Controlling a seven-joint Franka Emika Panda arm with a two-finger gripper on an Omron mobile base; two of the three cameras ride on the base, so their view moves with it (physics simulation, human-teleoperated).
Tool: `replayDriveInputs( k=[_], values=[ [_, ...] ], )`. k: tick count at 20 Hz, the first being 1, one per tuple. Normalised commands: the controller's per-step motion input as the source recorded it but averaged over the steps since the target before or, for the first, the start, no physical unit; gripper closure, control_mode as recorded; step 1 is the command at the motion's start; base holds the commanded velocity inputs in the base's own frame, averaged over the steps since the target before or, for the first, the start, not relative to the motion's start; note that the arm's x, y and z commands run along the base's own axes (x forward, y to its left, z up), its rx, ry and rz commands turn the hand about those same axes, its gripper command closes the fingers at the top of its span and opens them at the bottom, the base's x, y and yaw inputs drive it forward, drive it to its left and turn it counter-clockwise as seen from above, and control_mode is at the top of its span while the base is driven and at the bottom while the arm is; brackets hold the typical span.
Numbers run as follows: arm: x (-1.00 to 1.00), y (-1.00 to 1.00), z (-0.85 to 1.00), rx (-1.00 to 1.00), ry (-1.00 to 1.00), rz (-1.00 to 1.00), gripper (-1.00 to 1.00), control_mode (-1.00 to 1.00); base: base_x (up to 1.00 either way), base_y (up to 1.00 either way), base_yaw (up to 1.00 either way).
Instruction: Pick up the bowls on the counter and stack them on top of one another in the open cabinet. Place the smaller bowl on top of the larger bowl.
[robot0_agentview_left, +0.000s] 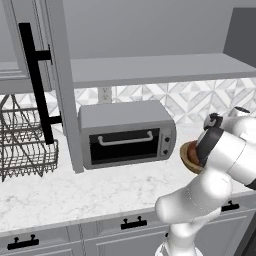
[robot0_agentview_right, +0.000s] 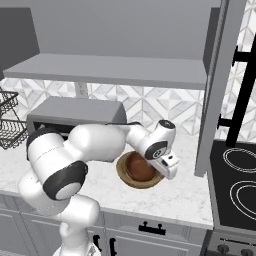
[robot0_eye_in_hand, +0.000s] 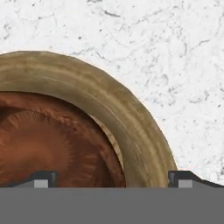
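Bowls first: the smaller bowl (robot0_agentview_right: 138, 166), the dark reddish-brown one, is sitting inside the larger bowl (robot0_agentview_right: 125, 179), the wide tan wood-coloured one. So they're nested, but on the counter (robot0_agentview_right: 175, 197) and not up in the cabinet. The pair sits on the white marble-look top just to the right of the toaster oven (robot0_agentview_left: 127, 134), in front of the patterned tile backsplash (robot0_agentview_left: 195, 100).

The open cabinet (robot0_agentview_left: 150, 67) above has its flat grey shelf bare in the part both base views show. Its door (robot0_agentview_left: 30, 75), with the long black bar handle, is swung out on the left side in the left base view.

The gripper (robot0_eye_in_hand: 113, 178) is right over the stack, pointing down at it. In the hand view the two dark fingertips (robot0_eye_in_hand: 43, 177) stand spread wide, one over the reddish-brown inside and the other out past the tan rim over the marble. Looks let go to me, nothing clamped between them.

Other container-ish stuff: a wire dish rack (robot0_agentview_left: 25, 145) on the counter at the far left, and I can't make out anything in it. The toaster oven door is closed and the dark glass doesn't show what's inside. A black stovetop (robot0_agentview_right: 235, 180) sits off to the right.
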Motion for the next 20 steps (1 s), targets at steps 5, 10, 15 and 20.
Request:
replayDriveInputs(
  k=[5, 10, 15, 20],
  values=[
    [-0.27, -0.01, -0.32, 0.0, 0.03, 0.13, -1.0, -1.0, 0.0, 0.0, 0.0],
    [-0.24, 0.0, 0.18, 0.0, -0.05, 0.07, -1.0, -1.0, 0.0, 0.0, 0.0],
    [-0.14, 0.05, 0.1, -0.01, -0.03, 0.07, -1.0, -1.0, 0.0, 0.0, 0.0],
    [0.0, 0.26, -0.12, -0.03, 0.0, 0.05, -1.0, -1.0, 0.0, 0.0, 0.0]
  ],
)
